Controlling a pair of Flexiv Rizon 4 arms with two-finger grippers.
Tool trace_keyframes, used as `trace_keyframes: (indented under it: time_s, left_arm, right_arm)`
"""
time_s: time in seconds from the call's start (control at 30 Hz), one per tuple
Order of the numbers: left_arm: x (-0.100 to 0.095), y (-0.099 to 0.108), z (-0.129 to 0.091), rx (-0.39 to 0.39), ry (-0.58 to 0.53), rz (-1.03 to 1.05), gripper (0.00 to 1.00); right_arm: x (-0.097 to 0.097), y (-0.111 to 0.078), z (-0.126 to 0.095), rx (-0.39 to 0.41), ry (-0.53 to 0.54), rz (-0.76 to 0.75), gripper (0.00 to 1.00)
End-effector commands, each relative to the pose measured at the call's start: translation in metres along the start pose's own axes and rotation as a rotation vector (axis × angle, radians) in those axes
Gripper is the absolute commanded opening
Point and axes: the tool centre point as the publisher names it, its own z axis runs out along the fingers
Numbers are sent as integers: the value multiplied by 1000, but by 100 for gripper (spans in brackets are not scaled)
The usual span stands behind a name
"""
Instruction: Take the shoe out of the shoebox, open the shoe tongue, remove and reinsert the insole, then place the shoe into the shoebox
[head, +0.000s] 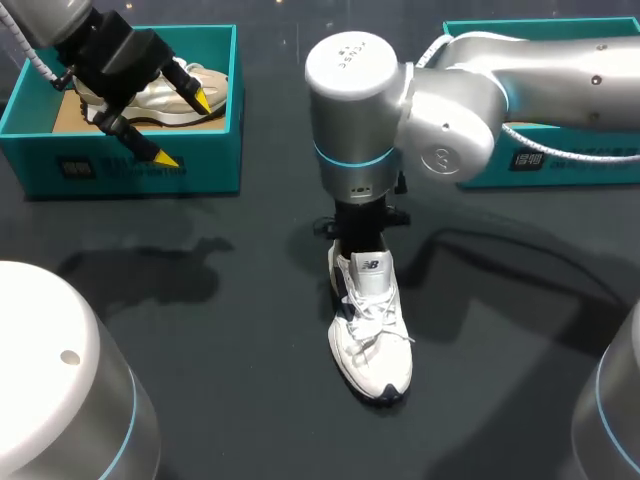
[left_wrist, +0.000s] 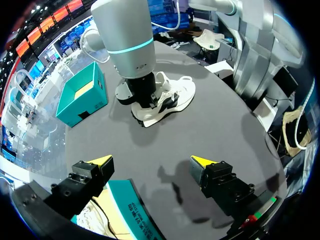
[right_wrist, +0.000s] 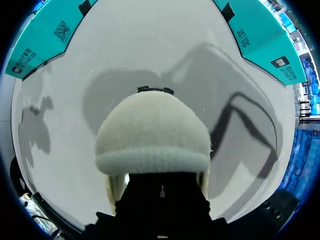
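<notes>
Right gripper (head: 362, 238) at shoe (head: 372, 330) heel, grip can't tell; I should lift insole straight. Left gripper (head: 184, 128) wide open, empty.

This is a robot lab or test cell rather than a home or a shop. Two heavy silver machines, the left arm (head: 55, 18) and the right arm (head: 470, 100), with teal rings at their joints and cables strung along them, lean in over a plain dark round table (head: 200, 330). What sits on it looks like test props: a left shoebox (head: 140, 165) and a right shoebox (head: 560, 168), both teal, and one white shoe (head: 372, 340) in the middle.
</notes>
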Motion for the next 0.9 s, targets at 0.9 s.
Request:
trace_keyframes:
  time_s: [0.9]
  left_arm:
    - [-1,0,0,-2,2,1,100]
  right_arm:
    - [3,-26,-45,216,36,-85,9]
